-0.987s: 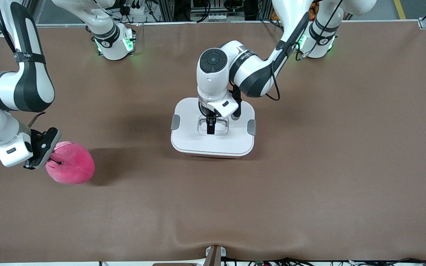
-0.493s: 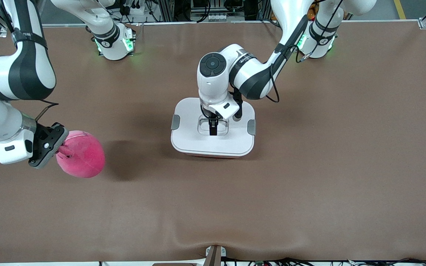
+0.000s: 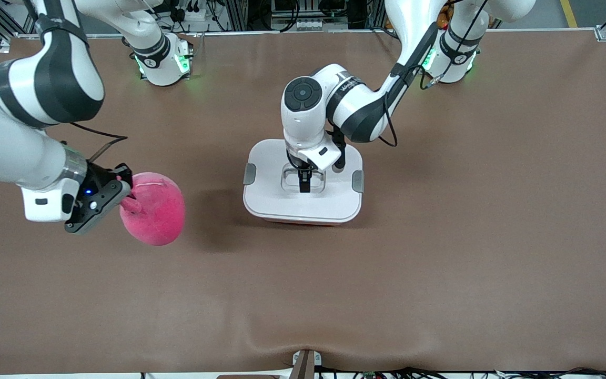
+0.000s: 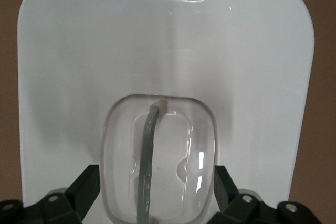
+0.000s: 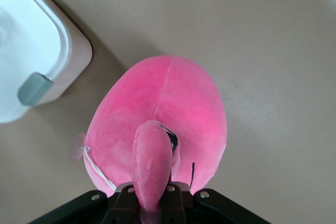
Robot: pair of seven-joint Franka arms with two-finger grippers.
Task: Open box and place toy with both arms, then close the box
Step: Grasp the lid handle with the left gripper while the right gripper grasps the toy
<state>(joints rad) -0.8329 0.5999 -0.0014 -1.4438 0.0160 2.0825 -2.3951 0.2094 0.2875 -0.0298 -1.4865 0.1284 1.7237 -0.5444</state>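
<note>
The box (image 3: 271,158) stands shut mid-table, its white lid (image 4: 168,40) carrying grey clips (image 3: 249,173) at both ends. My left gripper (image 3: 303,182) is down in the lid's clear recess, open, its black fingers (image 4: 86,187) standing either side of the grey handle (image 4: 147,166) without touching it. My right gripper (image 3: 125,202) is shut on a floppy flap (image 5: 152,161) of the toy (image 3: 157,210). The round pink plush hangs over the table beside the box, toward the right arm's end. The box's corner (image 5: 37,35) shows in the right wrist view.
Brown mat (image 3: 440,237) covers the table, with a raised crease (image 3: 303,342) along the edge nearest the front camera. Both arm bases (image 3: 161,58) stand along the edge farthest from it. The toy casts a shadow (image 3: 213,210) next to the box.
My right arm has carried the toy sideways toward the box and lifted it. My left gripper has stayed in the lid's recess, barely shifting.
</note>
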